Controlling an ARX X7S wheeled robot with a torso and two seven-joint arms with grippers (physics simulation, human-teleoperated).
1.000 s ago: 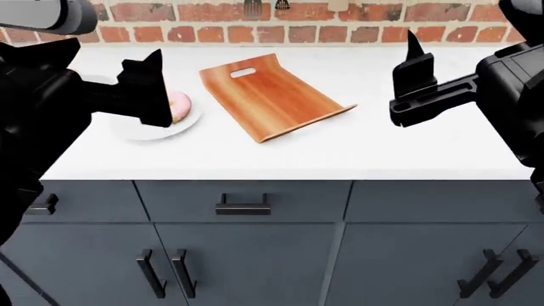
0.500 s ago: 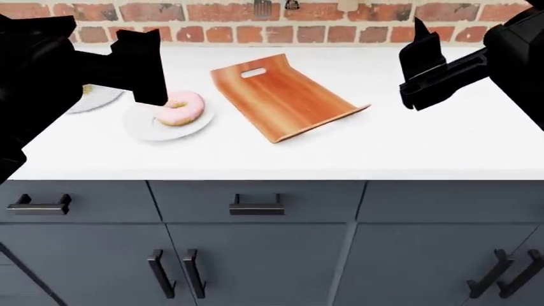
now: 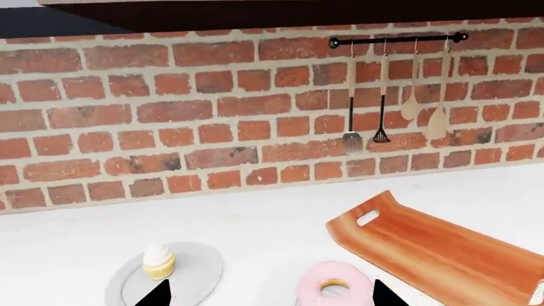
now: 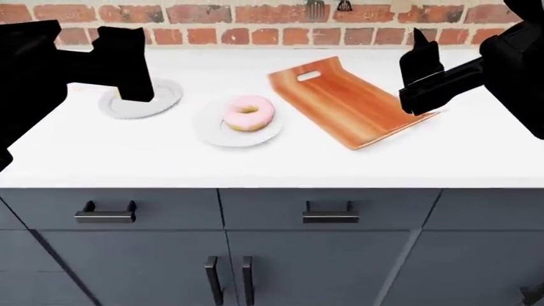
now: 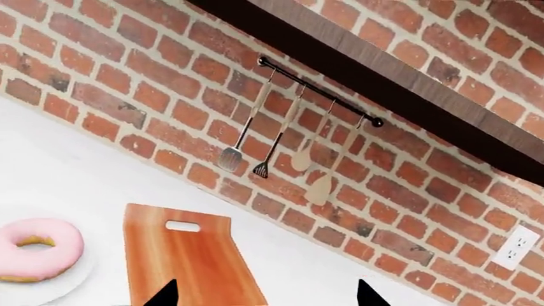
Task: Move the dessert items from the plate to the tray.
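Left wrist view: the yellow cupcake (image 3: 158, 262) is seen upright on a grey plate (image 3: 197, 275), and the pink donut (image 3: 334, 285) lies on a second, paler plate just beside it. The wooden tray (image 3: 442, 252) rests on the white desk (image 3: 255, 223) near the donut, apart from it. Both dark tips of the left gripper (image 3: 265, 294) are shown well apart, with nothing between them, so the jaws are open. Utensils (image 3: 383, 108) hang from a rail on the brick wall.

Head view: the donut (image 4: 248, 112) is located on the white plate (image 4: 213, 131) at the desk centre, between the grey plate (image 4: 165, 95) and the tray (image 4: 357, 105). The cupcake is hidden behind the left gripper (image 4: 127, 64), which is held above the grey plate. The right gripper (image 4: 421, 70) is held above the tray's near end.

Right wrist view: the donut (image 5: 35, 248) and tray (image 5: 187, 261) are shown side by side. The tips of the right gripper (image 5: 265, 294) are spread wide, empty
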